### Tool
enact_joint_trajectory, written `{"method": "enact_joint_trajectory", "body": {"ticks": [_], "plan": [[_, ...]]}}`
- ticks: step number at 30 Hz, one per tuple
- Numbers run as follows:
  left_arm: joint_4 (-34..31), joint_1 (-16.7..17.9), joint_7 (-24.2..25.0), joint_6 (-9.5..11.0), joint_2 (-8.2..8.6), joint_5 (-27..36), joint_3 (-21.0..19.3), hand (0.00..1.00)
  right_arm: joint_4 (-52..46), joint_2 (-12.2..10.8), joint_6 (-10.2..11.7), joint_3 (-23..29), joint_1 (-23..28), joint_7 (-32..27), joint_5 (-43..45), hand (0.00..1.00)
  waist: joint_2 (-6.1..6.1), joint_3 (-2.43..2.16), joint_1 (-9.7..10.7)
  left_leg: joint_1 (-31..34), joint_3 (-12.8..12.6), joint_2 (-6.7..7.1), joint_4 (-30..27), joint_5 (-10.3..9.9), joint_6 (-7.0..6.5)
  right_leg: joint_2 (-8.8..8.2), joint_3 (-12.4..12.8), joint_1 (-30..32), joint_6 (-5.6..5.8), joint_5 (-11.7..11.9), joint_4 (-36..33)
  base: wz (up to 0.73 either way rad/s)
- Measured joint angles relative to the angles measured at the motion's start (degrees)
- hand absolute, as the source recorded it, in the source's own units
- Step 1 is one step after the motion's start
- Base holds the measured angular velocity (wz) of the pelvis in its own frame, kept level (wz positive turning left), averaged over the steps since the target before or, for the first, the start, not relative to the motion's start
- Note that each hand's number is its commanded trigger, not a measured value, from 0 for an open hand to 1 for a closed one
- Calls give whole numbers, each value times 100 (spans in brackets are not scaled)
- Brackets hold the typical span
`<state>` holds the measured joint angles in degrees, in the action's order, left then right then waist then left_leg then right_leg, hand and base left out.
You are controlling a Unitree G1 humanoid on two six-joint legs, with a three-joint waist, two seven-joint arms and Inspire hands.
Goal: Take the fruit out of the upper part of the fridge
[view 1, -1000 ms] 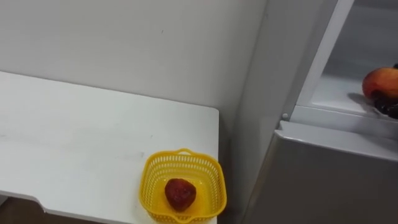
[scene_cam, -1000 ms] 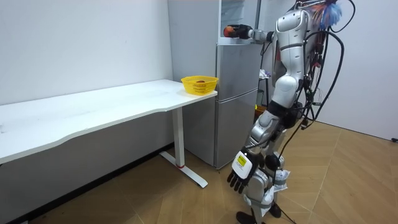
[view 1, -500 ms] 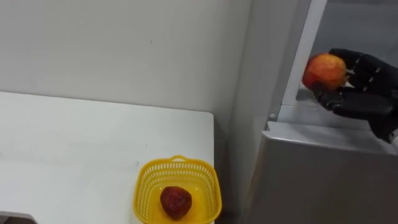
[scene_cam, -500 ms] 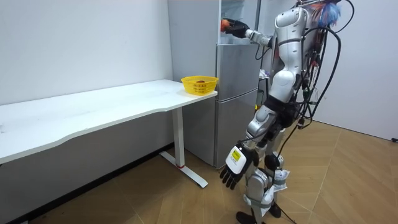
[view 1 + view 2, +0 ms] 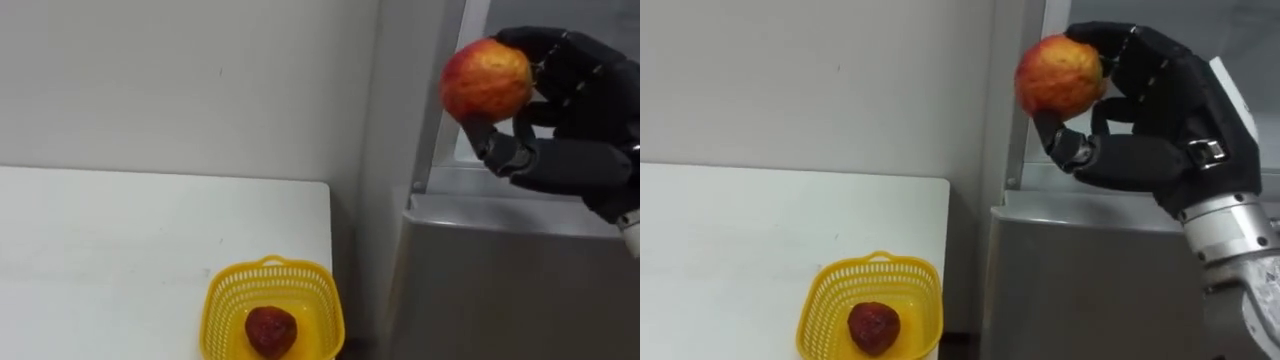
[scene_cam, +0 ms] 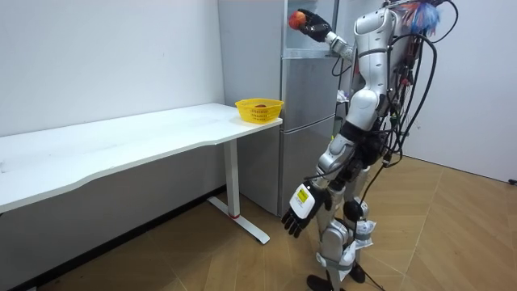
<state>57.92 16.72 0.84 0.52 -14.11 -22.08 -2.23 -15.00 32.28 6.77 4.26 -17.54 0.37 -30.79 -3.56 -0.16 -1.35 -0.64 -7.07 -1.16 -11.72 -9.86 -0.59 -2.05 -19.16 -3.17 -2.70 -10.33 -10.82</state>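
Currently the right hand (image 5: 572, 150), fingers curled, grips a round, smooth red-yellow fruit (image 5: 486, 80) at 1 o'clock; latticed yellow plastic basket (image 5: 222, 310) at 6 o'clock. Left hand (image 6: 297, 217) hangs loose-fingered.

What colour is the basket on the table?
Bright yellow; the plastic lattice basket shows best in the right eye view.

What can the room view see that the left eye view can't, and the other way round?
Room view: the robot standing at the tall grey fridge, its left hand hanging open by its leg above the wooden floor.
Left eye view: up close, the right hand curled round the round red-and-yellow apple, and a dark red fruit lying in the yellow plastic basket.
Both: that hand holding the apple up by the fridge, and the basket on a corner of the white table.
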Motion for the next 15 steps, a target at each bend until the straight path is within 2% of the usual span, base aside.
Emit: {"method": "enact_joint_trajectory", "body": {"ticks": [3,9,11,15], "plan": [[1,90,19,-2,18,-2,1,0,-288,-129,0,10,161,227,307,100,3,2,26,-4,-22,-3,-1,-3,3,4,9,12,1,-1,5,0],[-1,42,111,0,21,5,16,0,-746,-173,1,-2,762,704,630,100,2,1,-24,2,-32,-7,-2,-19,1,2,9,17,5,-5,20,0],[5,18,109,0,23,2,15,0,-835,-332,5,-33,909,877,782,100,14,7,-43,6,-38,-8,-4,-20,0,1,8,15,6,-5,16,0],[18,-88,108,0,23,5,23,0,-829,-385,5,-335,971,922,1209,100,18,10,-85,10,-55,-12,8,-24,0,3,10,13,5,-5,10,0]]}}
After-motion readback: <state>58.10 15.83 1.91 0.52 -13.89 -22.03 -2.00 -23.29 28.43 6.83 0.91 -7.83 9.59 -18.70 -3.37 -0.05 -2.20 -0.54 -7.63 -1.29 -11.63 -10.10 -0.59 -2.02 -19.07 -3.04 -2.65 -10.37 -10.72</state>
